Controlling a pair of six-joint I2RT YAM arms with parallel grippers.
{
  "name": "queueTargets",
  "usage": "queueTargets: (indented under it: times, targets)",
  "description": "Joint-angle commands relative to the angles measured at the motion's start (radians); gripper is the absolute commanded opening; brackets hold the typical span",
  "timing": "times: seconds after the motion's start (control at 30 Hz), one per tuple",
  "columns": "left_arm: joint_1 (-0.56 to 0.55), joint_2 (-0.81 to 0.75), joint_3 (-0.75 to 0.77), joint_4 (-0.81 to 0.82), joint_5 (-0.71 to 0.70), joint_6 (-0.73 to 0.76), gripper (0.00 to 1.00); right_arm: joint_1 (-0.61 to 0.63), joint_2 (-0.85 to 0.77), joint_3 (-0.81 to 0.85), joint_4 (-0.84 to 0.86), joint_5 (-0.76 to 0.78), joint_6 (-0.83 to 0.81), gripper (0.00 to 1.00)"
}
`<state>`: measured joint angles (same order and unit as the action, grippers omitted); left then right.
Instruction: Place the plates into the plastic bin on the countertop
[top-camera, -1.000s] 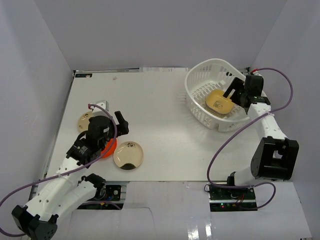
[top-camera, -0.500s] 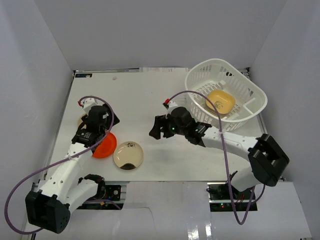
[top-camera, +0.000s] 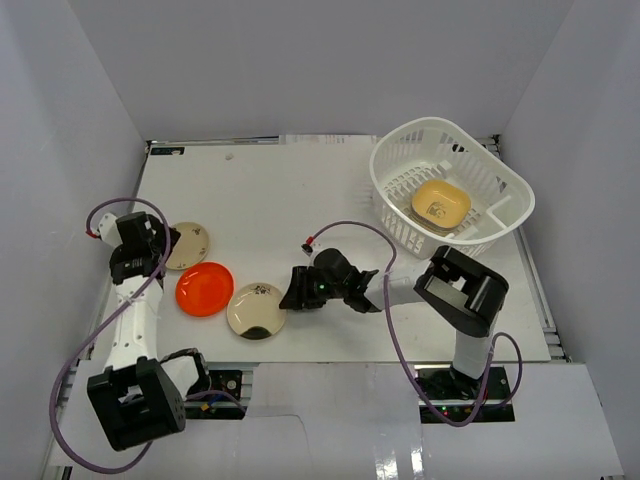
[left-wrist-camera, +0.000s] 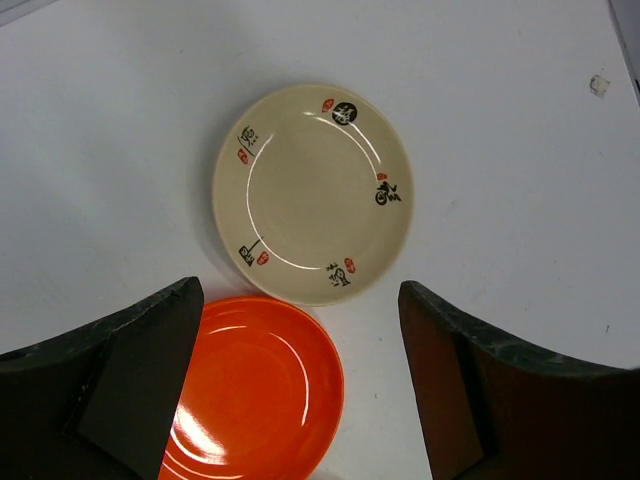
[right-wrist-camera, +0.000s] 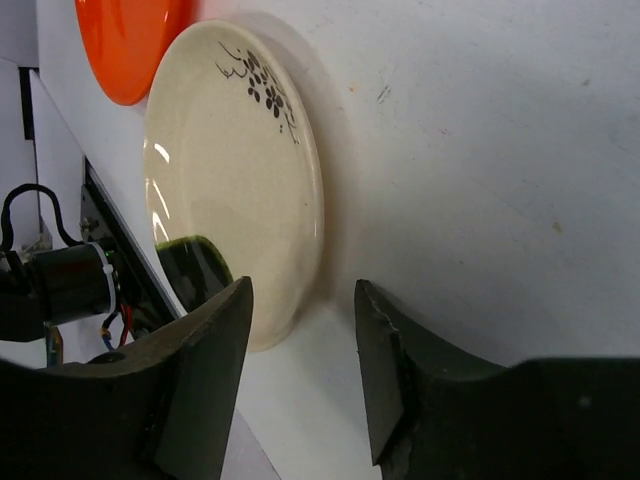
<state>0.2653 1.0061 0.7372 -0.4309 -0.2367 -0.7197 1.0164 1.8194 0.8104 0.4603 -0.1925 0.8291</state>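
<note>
The white plastic bin (top-camera: 502, 183) stands at the back right with a yellow plate (top-camera: 441, 203) inside. Three plates lie at the front left of the countertop (top-camera: 300, 200): a tan printed one (top-camera: 190, 243), an orange one (top-camera: 204, 288) and a cream one with a dark flower print (top-camera: 257, 310). My left gripper (top-camera: 160, 250) is open and empty, just left of the tan plate (left-wrist-camera: 312, 192) and above the orange plate (left-wrist-camera: 255, 390). My right gripper (top-camera: 293, 290) is open and empty, low at the right edge of the cream plate (right-wrist-camera: 235, 170). The orange plate (right-wrist-camera: 125, 45) shows beyond it.
White walls enclose the table on three sides. The left arm's cable loops over the table's left edge (top-camera: 100, 215). The right arm (top-camera: 400, 290) stretches low across the front of the table. The table's near edge and the arm bases lie just below the plates.
My right arm left the yellow plate in the bin and swung across to the cream plate at the front. My left gripper moved left, away from the orange plate.
</note>
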Motion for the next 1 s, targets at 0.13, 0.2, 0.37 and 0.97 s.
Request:
queueTargets:
  times: [0.13, 0.2, 0.37, 0.97]
  targets:
    - [0.118, 0.155, -0.009, 0.073, 0.082, -0.021, 0.90, 0.007, 0.096, -0.007, 0.133, -0.016, 0.080, 0.31]
    - [0.143, 0.196, -0.002, 0.092, 0.097, -0.014, 0.90, 0.005, 0.092, -0.017, 0.133, -0.004, 0.081, 0.22]
    - [0.183, 0.324, 0.019, 0.124, 0.146, 0.008, 0.89, -0.042, -0.034, -0.118, 0.136, 0.044, 0.074, 0.08]
    - [0.235, 0.609, 0.034, 0.307, 0.364, -0.012, 0.47, -0.684, -0.776, 0.118, -0.426, 0.266, -0.317, 0.08]
